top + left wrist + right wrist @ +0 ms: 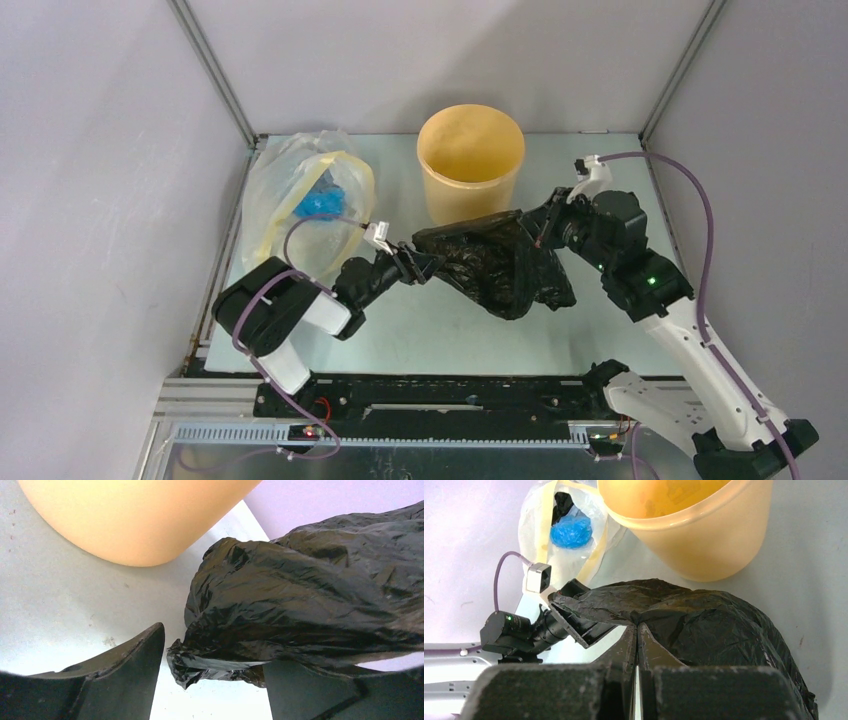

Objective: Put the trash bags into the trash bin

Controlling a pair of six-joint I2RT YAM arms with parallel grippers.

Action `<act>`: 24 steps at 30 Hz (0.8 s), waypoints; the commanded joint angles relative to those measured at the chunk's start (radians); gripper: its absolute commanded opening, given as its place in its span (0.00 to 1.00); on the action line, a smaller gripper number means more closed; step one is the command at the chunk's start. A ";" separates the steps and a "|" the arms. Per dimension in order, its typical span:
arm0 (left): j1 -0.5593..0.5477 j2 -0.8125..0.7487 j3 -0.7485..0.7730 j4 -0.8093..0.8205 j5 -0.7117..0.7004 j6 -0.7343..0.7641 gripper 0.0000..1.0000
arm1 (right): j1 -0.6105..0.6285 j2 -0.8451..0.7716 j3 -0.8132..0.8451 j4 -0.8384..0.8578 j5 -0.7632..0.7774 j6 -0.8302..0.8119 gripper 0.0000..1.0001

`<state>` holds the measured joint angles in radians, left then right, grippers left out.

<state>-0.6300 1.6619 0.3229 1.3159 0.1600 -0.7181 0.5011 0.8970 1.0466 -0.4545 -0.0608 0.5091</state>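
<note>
The black trash bag (505, 262) hangs from my right gripper above the table, just in front of the yellow-orange trash bin (470, 160). My right gripper (541, 236) is shut on a pinch of the bag's film at its upper right side; in the right wrist view the fingers (637, 630) meet on the black plastic (714, 625). My left gripper (424, 266) is at the bag's left end with its jaws apart. In the left wrist view (215, 680) a corner of the bag (300, 600) hangs between the fingers and drapes over the right one. The bin (135, 515) stands just beyond.
A clear bag (305, 200) with a pale-yellow band and a blue lump lies at the back left beside the bin, also in the right wrist view (569, 530). Grey walls close the table at the back and on both sides.
</note>
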 commanded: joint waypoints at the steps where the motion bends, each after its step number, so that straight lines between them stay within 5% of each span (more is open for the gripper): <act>1: -0.006 0.038 0.006 0.073 0.006 -0.012 0.72 | -0.041 -0.039 0.042 0.021 -0.042 0.017 0.00; 24: -0.025 0.204 0.122 0.095 -0.007 -0.023 0.63 | -0.190 -0.088 0.055 0.007 -0.194 0.067 0.00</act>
<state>-0.6464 1.8332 0.4065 1.3655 0.1612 -0.7368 0.3241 0.8211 1.0611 -0.4549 -0.2092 0.5541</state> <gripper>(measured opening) 0.640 0.007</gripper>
